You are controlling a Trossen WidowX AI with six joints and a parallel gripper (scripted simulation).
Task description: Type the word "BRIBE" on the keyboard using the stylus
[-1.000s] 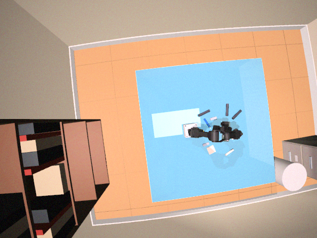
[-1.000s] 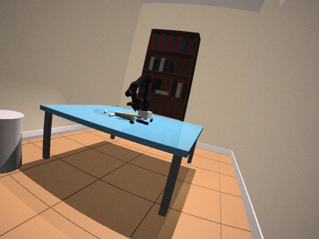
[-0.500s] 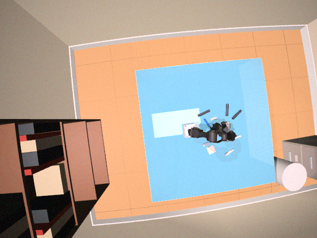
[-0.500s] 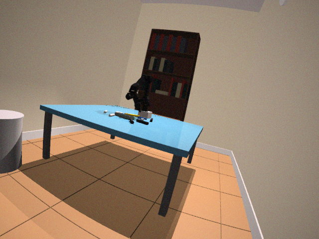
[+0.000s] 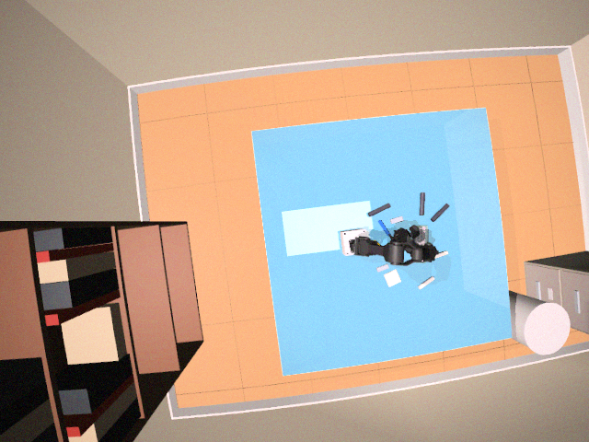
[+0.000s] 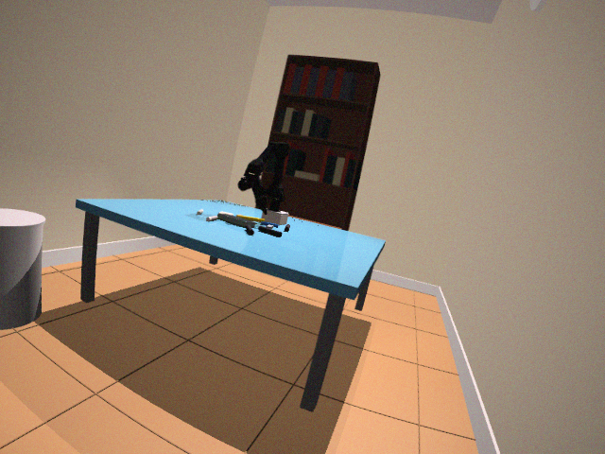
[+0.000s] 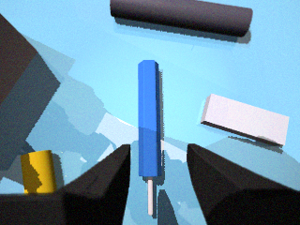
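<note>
The blue stylus (image 5: 384, 228) (image 6: 268, 224) (image 7: 148, 103) lies flat on the desk, its thin pale tip toward the bottom of the wrist view. My gripper (image 7: 158, 152) is open and empty above it. In the wrist view the lower part of the stylus shows between the spread fingertips, with a gap on both sides, wider on the right. The keyboard (image 5: 422, 235) (image 6: 234, 218) lies on the desk, largely covered by the arm in the top view. Its letters cannot be read in any view, and it is not seen in the wrist view.
A dark rod (image 5: 379, 209) (image 7: 180, 17) lies beyond the stylus's blunt end. A white block (image 5: 397, 219) (image 7: 246, 119) lies to its right and a yellow object (image 6: 250, 218) (image 7: 39, 170) at lower left in the wrist view. The white arm base (image 5: 346, 242) (image 6: 276, 218) stands nearby.
</note>
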